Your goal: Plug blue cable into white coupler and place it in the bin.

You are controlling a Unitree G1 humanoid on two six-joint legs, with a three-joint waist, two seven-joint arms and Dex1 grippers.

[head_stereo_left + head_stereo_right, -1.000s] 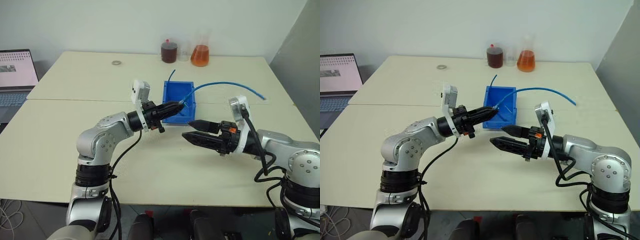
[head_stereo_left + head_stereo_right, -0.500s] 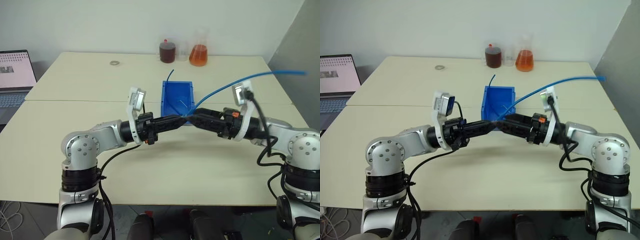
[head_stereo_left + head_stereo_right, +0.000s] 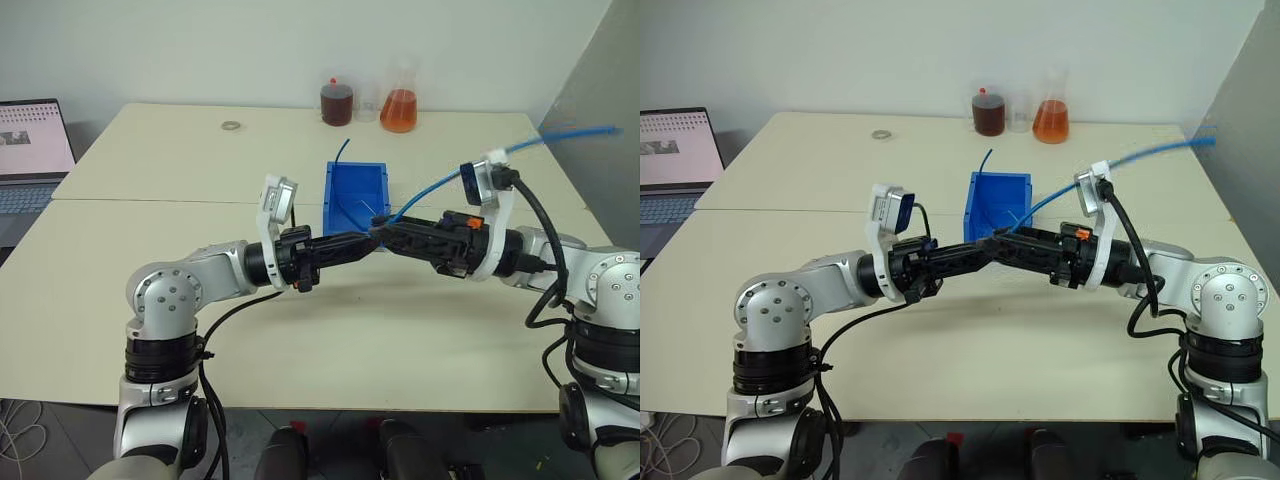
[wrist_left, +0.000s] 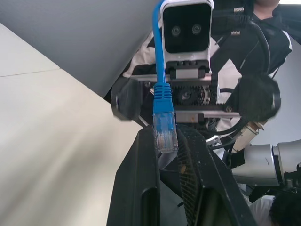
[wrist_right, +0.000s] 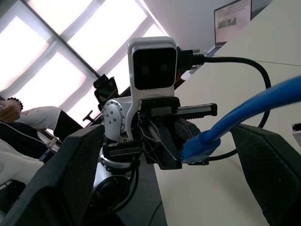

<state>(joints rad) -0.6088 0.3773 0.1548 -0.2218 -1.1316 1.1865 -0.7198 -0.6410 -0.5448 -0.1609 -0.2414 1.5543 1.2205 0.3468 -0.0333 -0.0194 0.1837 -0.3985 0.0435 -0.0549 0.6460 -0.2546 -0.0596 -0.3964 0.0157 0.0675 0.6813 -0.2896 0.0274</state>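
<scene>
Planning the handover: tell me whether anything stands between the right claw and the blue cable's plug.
Nothing visible does. The left claw is shut on the blue cable's plug, and the open right claw meets it tip to tip above the table, in front of the bin.

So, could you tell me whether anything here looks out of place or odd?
Mostly tidy. One oddity: the blue cable arcs through the air off the table's right side, its plug pinched in the shut left gripper over the bin; the white coupler isn't identifiable.
</scene>
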